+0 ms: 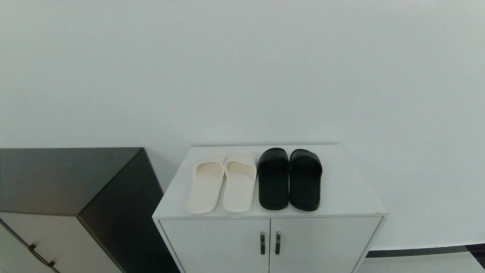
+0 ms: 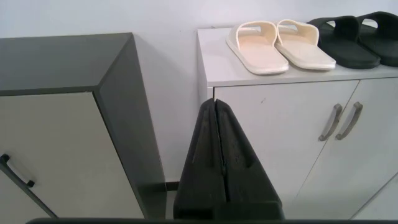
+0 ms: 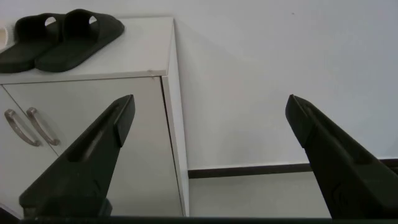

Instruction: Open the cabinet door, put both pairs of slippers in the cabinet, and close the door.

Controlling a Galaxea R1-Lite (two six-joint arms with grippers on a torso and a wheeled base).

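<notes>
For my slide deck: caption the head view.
Cream slippers and black slippers sit side by side atop a white two-door cabinet, doors shut.

I see bright diffuse light, thin soft shadows under the black rubber slippers (image 1: 273, 185), faint sheen on the dark grey cabinet (image 1: 68, 178) top.

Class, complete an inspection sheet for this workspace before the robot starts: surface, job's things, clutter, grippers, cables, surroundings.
Surface: white cabinet top, holding both pairs.
Job's things: white slippers and black slippers side by side, toes toward the wall; cabinet doors shut, handles at the centre.
Clutter: nothing seen.
Grippers: left gripper shut, empty, facing the cabinet's left front corner; right gripper open, empty, facing its right front corner.
Cables: nothing seen.
Surroundings: dark cabinet to the left; wall behind.
</notes>
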